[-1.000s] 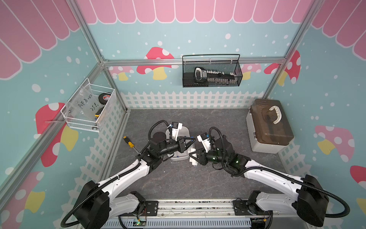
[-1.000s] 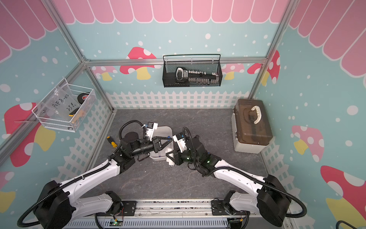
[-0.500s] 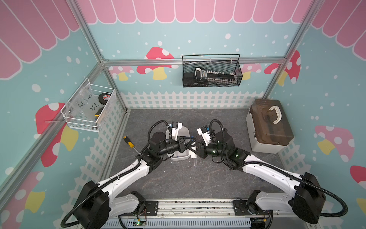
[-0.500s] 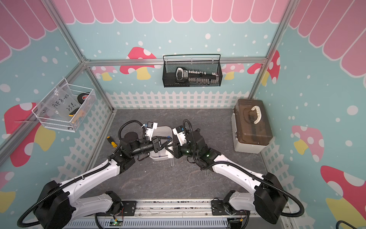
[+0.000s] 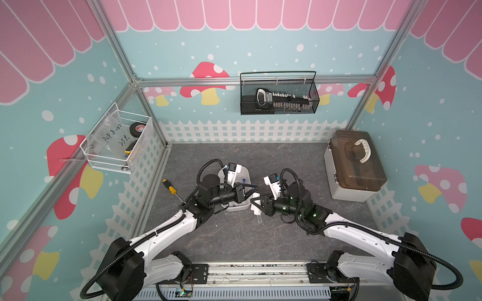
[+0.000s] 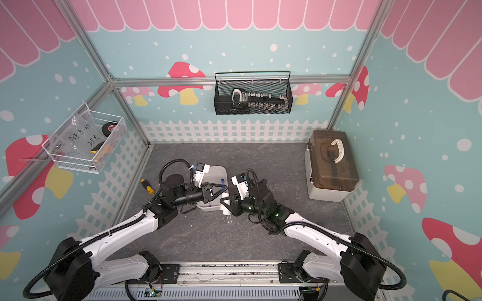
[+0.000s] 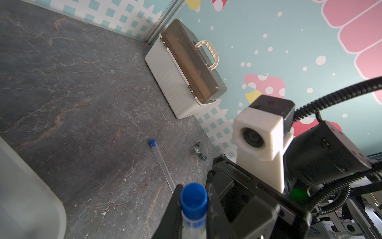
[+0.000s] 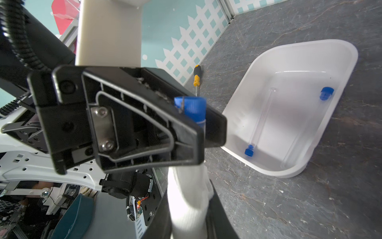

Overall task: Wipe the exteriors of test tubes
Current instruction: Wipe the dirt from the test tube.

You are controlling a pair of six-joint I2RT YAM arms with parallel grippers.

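Mid-task, by my read. Right claw point(image 8: 189, 223) clamped on cloth point(image 8: 186, 186) wrapped round tube point(image 7: 193, 199). Left claw point(image 5: 253, 192) pinched shut on its blue cap. Loose tube point(image 7: 162, 165) lay on worktop point(image 5: 234, 242), about 4 o'clock of claws, maybe done. Two tubes point(image 8: 260, 122) sat in tray point(image 8: 299, 55), 11 o'clock, likely unwiped. Far bag point(image 5: 114, 134), 10 o'clock, read "PCF 8-02".

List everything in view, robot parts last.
tube: 4, clear with blue caps; two in tray at and, one loose on table at, one in left gripper
cloth: 1, white, around the held tube, in right gripper
tray: 1, white, table centre
screwdriver: 1, yellow-black, table's left edge
case: 1, brown lid on white base, table's right side
small part: 1, grey, on table near loose tube
basket: 2; black mesh on back wall, white wire on left wall
left gripper: shut on tube's capped end
right gripper: shut on cloth
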